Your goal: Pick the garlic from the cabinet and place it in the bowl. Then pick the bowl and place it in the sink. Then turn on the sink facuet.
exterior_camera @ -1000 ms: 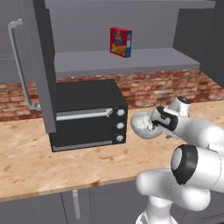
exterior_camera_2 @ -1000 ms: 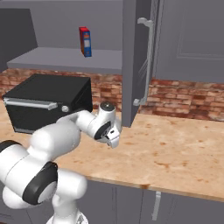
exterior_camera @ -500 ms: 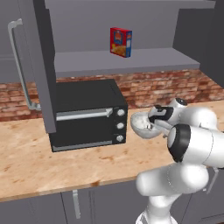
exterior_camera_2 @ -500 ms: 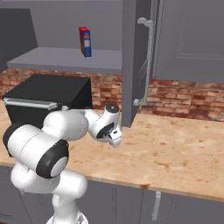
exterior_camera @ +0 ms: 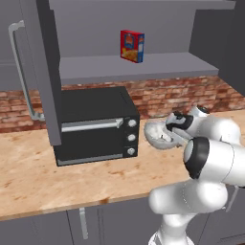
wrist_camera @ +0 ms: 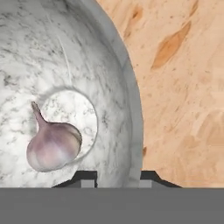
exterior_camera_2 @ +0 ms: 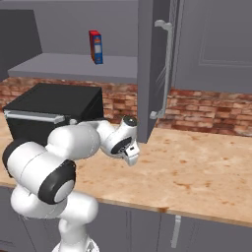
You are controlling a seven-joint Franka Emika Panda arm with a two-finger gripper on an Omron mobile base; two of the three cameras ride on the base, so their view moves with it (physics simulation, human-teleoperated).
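On the table, beside the oven: the bowl sits just right of the black microwave oven, with the gripper down at its near rim.
Garlic: the garlic lies inside the bowl on its flat bottom, stem tip pointing up and away, touched by neither finger.
Gripper: narrowed over the bowl's wall; in the hand view one dark fingertip stands inside the rim and the other outside it. Whether the pinch is firm I cannot tell.
Step in hand: garlic placed; this looks like the grasp on the bowl for the trip to the sink.
Next move: judged from here, confirm the pinch on the rim, lift level so the garlic stays in, clear the oven, then carry toward the sink.
Cabinet: the cabinet stands open above, a red-and-blue box on its shelf.
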